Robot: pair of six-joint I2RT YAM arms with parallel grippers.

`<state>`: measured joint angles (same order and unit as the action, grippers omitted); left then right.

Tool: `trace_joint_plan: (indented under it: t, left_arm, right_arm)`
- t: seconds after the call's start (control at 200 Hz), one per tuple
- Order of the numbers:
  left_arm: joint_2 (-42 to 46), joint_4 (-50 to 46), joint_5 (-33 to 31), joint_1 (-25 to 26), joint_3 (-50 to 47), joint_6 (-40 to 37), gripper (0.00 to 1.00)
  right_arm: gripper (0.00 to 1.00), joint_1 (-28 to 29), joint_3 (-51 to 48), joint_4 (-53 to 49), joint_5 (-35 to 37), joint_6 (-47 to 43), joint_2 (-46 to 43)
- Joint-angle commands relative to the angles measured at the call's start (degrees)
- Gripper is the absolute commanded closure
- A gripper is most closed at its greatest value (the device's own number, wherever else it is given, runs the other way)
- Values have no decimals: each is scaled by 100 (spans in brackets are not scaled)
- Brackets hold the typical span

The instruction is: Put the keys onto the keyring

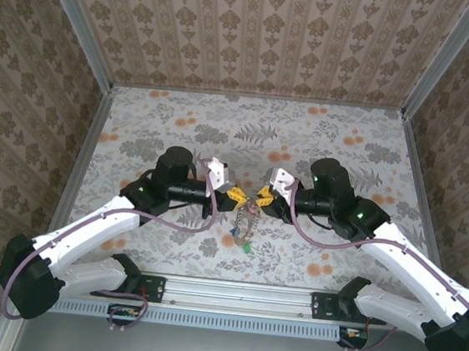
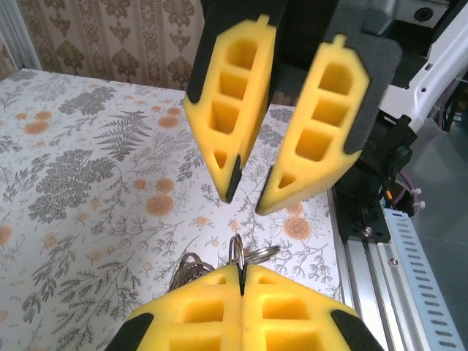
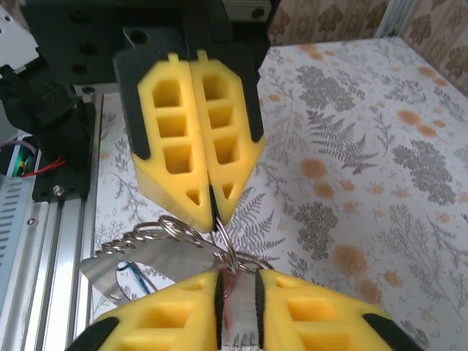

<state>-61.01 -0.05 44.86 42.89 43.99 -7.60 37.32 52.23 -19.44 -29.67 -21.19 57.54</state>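
My two grippers meet tip to tip above the table's near middle. My left gripper (image 1: 238,196) (image 2: 241,272) (image 3: 213,212) is shut on a small silver split ring (image 2: 238,245) (image 3: 228,238). My right gripper (image 1: 261,198) (image 3: 238,274) (image 2: 248,201) faces it with its jaws a little apart. That gap is empty. The keyring's twisted grey wire (image 3: 121,245) (image 2: 186,269) trails from the ring to one side. More keys (image 1: 246,227) hang below the grippers, a green-headed one (image 1: 246,246) lowest. A broad silver blade (image 3: 153,259) lies under the rings.
The floral table (image 1: 223,124) is walled with patterned panels at the back and both sides. An aluminium rail (image 1: 238,297) (image 2: 409,270) (image 3: 51,241) with both arm bases runs along the near edge.
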Motion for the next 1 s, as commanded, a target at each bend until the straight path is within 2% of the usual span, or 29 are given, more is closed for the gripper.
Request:
trace_joint_plan:
  t: [0.0,0.17,0.505,0.615,0.895,0.995]
  left_arm:
    - [131,784,343,-47,-73,453,100]
    - [125,1185,433,-40,-189,654,100]
    - [203,1270,606,-36,-232,634,100]
    - [221,1242,616,-30,-233,612,100]
    - [204,1272,586,29,-242,588,100]
    - [208,1275,547,35,-250,574,100]
  right_arm:
    - [75,-32,-138,327,-450,226,-24]
    - [66,-41,-202,362,-558,282,138]
    - [67,-159,-281,541,-389,337,166]
    - [74,-183,-270,611,-635,420,155]
    - [82,-181,-187,751,-1043,517,306]
    - [95,-181,-121,697,-1142,494,353]
